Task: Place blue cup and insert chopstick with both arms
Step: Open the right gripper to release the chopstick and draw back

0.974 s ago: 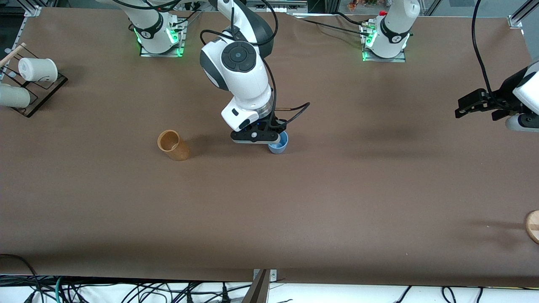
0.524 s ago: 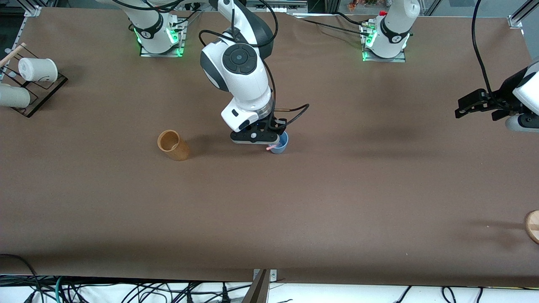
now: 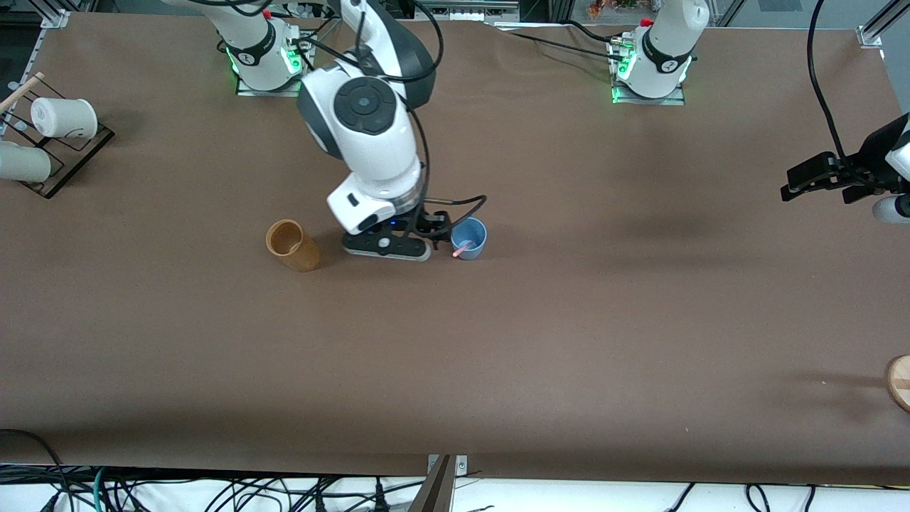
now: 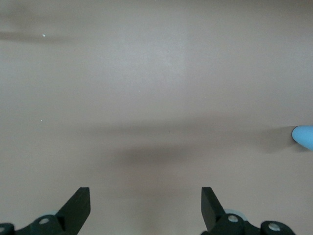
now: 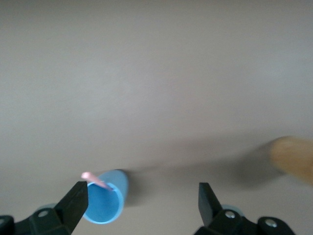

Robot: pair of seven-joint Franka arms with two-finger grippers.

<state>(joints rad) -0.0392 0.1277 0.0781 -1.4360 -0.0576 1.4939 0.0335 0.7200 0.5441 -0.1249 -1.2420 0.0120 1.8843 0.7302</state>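
The blue cup [image 3: 470,238] stands upright mid-table with the pink chopstick [image 3: 462,249] leaning in it, one end over the rim. My right gripper [image 3: 389,246] is open and empty, well above the table between the blue cup and the tan cup. In the right wrist view the blue cup [image 5: 105,201] and chopstick [image 5: 94,179] sit just beside one finger of the right gripper [image 5: 142,198], between the fingers. My left gripper [image 3: 807,179] waits open and empty over the left arm's end of the table; the left wrist view shows it [image 4: 145,201] above bare table.
A tan cup [image 3: 291,245] stands beside the right gripper, toward the right arm's end; it also shows in the right wrist view [image 5: 293,155]. A rack with white cups [image 3: 53,128] sits at that table end. A round wooden piece [image 3: 900,382] lies at the left arm's end.
The right gripper has moved off the blue cup toward the tan cup, leaving the chopstick standing in the cup. The left gripper has drifted slightly toward its table end.
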